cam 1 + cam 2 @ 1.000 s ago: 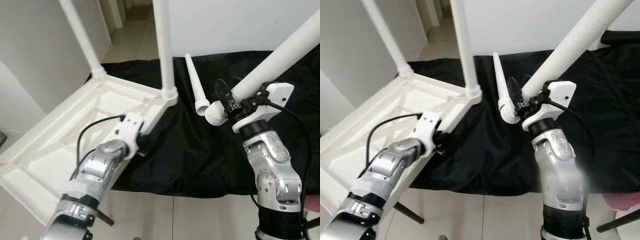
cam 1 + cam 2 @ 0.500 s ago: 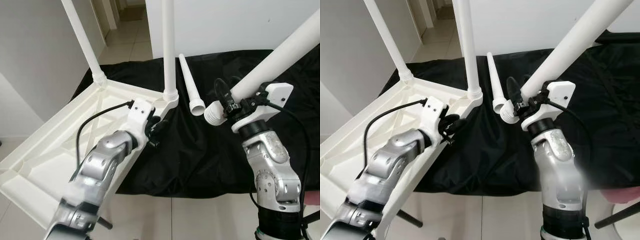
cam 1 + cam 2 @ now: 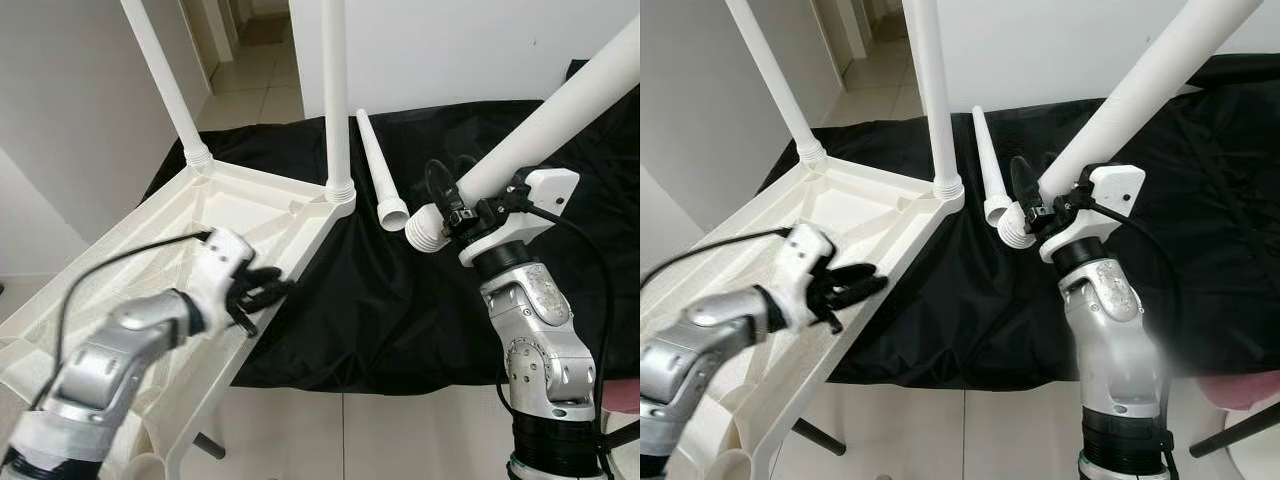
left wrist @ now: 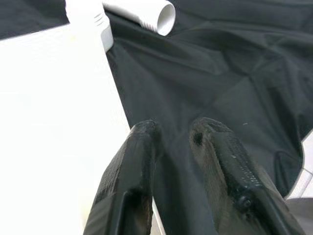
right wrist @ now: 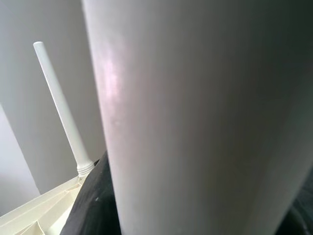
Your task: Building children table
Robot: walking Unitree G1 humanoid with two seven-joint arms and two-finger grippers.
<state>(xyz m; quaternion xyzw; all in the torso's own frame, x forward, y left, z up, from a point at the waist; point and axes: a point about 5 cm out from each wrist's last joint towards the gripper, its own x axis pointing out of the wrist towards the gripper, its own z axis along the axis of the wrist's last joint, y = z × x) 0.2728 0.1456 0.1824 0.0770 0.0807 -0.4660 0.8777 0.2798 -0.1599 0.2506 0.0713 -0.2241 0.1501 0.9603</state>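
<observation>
— Gripping anything, the right gripper [image 3: 447, 205]?
— Yes, it pinches a white table leg [image 3: 545, 122] near its threaded end, slanting up from the black cloth [image 3: 400, 300].
— And the upturned tabletop [image 3: 150, 270]?
— It lies partly on the cloth with 2 legs [image 3: 336, 100] standing; 1 loose leg [image 3: 378, 170] lies on the cloth.
— The left gripper [image 3: 262, 290]?
— Slightly spread, empty, over the tabletop's edge.

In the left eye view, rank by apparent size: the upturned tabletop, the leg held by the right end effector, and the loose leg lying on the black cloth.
1. Upturned tabletop, largest.
2. Held leg, gripped by the right end effector; it is nearer the camera and cut off by the frame, so its edge over the loose leg is unsure.
3. Loose leg, smallest.
</observation>
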